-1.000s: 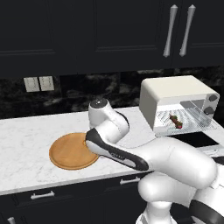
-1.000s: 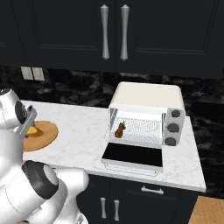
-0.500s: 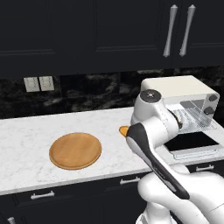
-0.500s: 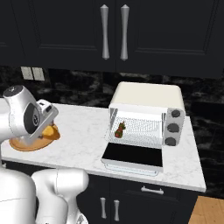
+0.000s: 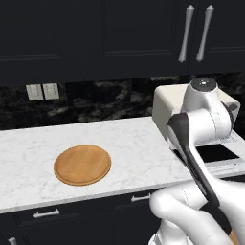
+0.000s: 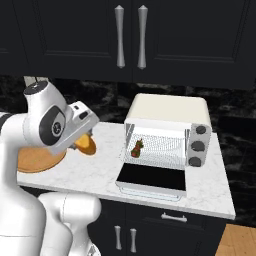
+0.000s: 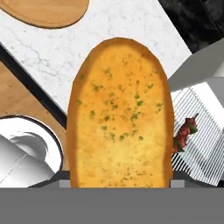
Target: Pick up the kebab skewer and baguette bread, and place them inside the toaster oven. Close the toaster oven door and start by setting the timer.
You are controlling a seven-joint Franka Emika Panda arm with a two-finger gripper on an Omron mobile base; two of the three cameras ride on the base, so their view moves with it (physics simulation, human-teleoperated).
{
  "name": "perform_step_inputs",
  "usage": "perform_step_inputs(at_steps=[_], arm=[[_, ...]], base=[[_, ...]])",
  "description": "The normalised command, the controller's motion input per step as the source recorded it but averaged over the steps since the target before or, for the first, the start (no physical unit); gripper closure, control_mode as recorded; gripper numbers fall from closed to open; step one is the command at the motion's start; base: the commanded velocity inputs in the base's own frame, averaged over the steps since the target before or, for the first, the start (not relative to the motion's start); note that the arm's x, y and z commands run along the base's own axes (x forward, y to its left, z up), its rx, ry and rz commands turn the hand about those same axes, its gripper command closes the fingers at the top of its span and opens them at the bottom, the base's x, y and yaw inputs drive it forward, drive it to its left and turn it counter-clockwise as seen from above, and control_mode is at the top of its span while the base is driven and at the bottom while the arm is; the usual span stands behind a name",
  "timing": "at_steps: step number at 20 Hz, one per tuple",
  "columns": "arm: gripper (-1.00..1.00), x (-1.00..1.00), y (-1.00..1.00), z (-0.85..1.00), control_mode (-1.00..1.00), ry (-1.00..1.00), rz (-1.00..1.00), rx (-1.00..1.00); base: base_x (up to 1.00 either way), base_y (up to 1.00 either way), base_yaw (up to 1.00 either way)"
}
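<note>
Baguette bread (image 7: 120, 116), golden and flecked with green, stood clamped between the two finger tips of the gripper (image 7: 120, 177) in the hand view, its long body rising from the jaws and covering most of the middle of the picture. From the right base view the same bread (image 6: 86, 145) showed as an orange-yellow lump under the white hand, held above the marble counter (image 6: 105, 172) between the round wooden board (image 6: 37, 160) on the left and the toaster oven (image 6: 167, 132) on the right. The toaster oven door (image 6: 152, 179) lay folded down flat toward the near edge of the counter, its dark glass facing up. Inside, the kebab skewer (image 6: 136, 148) rested on the wire rack (image 6: 160, 150), toward the left side of the cavity; in the hand view its red and green chunks (image 7: 183, 133) peeked out just right of the bread. Three dark knobs (image 6: 198, 146) sat on the oven's right front panel. In the left base view the board (image 5: 82, 164) lay bare on the counter, well left of the arm, which blocked much of the oven. Black cabinets (image 6: 130, 35) with silver handles hung above.
</note>
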Motion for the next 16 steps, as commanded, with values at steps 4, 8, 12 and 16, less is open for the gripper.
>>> perform_step_inputs(at_steps=[4, 8, 12, 16], arm=[[1.0, 0.0, -1.0, 0.21, -1.0, 0.0, -0.28, 0.03], [1.0, -0.09, -1.0, -0.03, -1.0, 0.0, -0.3, 0.11], [1.0, 0.04, -1.0, -0.06, -1.0, -0.02, -0.27, 0.18], [1.0, 0.37, -0.71, -0.18, -1.0, -0.02, -0.13, 0.16]], base=[[0.0, 0.0, 0.0], [0.0, 0.0, 0.0], [0.0, 0.0, 0.0], [0.0, 0.0, 0.0]])
